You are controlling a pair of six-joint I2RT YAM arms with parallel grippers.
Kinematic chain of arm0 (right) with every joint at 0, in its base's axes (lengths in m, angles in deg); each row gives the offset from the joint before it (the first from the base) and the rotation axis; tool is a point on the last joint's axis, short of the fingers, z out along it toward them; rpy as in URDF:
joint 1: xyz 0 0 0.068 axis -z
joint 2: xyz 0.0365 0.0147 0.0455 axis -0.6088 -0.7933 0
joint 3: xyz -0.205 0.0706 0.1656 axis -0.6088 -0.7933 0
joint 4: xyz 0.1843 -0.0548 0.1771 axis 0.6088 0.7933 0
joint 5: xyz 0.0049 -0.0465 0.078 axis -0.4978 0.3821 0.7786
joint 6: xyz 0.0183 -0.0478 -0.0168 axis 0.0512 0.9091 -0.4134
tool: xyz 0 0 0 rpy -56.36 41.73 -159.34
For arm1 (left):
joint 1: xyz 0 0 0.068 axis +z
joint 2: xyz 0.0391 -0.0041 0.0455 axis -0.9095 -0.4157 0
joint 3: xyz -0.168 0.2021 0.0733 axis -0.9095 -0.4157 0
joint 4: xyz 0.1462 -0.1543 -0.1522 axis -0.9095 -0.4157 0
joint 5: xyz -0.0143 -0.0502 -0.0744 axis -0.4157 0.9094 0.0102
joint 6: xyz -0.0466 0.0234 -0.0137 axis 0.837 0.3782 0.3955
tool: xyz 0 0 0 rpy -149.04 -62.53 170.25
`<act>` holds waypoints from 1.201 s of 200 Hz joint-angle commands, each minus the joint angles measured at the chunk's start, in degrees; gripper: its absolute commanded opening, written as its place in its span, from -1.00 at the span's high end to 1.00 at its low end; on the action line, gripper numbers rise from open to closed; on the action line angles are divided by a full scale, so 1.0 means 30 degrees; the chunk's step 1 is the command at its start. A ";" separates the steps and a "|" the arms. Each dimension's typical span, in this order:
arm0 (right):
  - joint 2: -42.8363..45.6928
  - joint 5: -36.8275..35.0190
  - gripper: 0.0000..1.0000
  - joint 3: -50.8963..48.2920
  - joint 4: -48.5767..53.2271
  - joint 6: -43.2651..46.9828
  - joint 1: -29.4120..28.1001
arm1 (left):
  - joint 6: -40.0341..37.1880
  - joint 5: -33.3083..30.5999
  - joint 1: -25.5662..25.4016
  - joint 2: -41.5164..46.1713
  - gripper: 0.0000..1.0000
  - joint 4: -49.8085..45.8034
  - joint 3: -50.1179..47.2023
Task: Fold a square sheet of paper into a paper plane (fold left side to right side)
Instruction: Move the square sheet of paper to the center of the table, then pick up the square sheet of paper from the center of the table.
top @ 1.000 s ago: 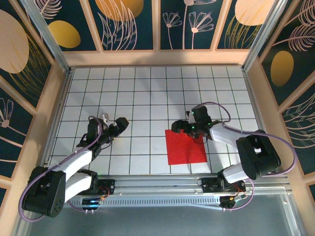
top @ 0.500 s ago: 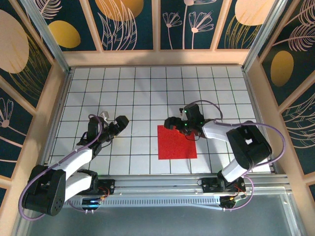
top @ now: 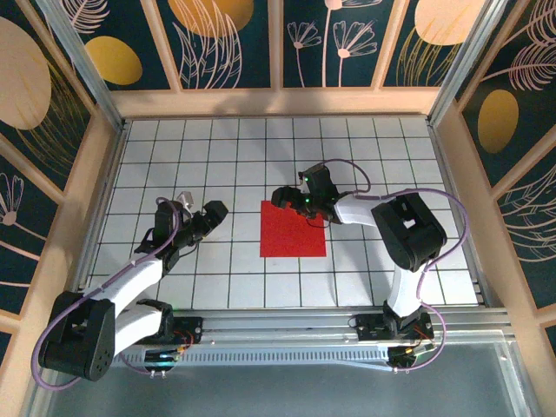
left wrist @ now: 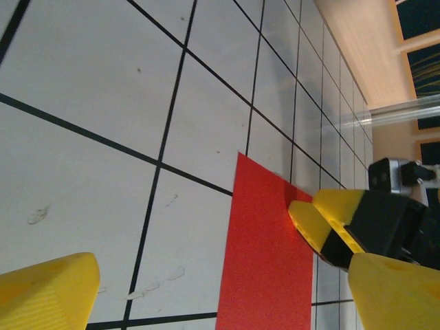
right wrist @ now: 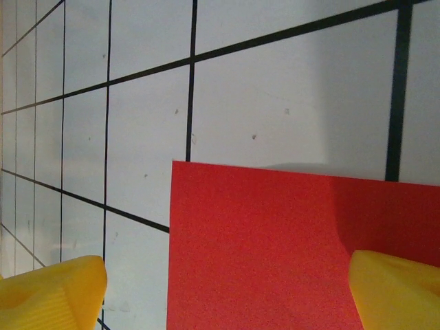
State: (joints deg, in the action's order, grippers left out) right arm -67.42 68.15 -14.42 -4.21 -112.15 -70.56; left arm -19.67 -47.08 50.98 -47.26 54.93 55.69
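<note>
Beneath the right gripper (top: 292, 198), its jaws spread wide and empty, the square sheet of paper (top: 294, 233) was seen lying flat, far edge under it. Rightward of the open left gripper (top: 201, 210) was found its left edge; the right arm was judged nearer.

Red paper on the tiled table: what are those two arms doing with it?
A square sheet of paper lies flat and unfolded on the table. The right hand, open, is down at the sheet's far edge, one finger on the paper. The left hand, open too, hangs off to the left, apart from it.
</note>
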 commanded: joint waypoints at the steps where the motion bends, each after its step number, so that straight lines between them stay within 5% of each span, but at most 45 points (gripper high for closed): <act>1: -0.0346 -0.0269 -0.83 0.0657 0.1055 0.0297 -0.0209 | -0.0025 0.1263 -0.0313 -0.0518 -0.79 -0.0533 0.0800; 103: 0.1638 -0.5982 -0.98 0.2643 0.8109 0.5769 0.1588 | 0.0600 0.1869 -0.5266 -0.6435 -0.06 0.1348 0.4015; 161: -0.0066 -0.5949 -0.98 0.3602 0.8695 0.6332 0.1573 | 0.0312 0.0817 -0.7172 -0.9103 0.08 0.0372 0.5718; 240: -0.0678 -0.6684 -0.98 0.4388 0.9379 0.6389 0.0686 | -0.0239 0.0239 -0.7455 -1.0336 0.13 -0.0810 0.5885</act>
State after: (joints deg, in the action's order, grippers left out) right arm -69.13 50.40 -3.10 21.34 -93.79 -67.35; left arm -19.52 -44.94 29.03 -77.29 54.45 72.73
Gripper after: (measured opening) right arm 0.990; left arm 0.436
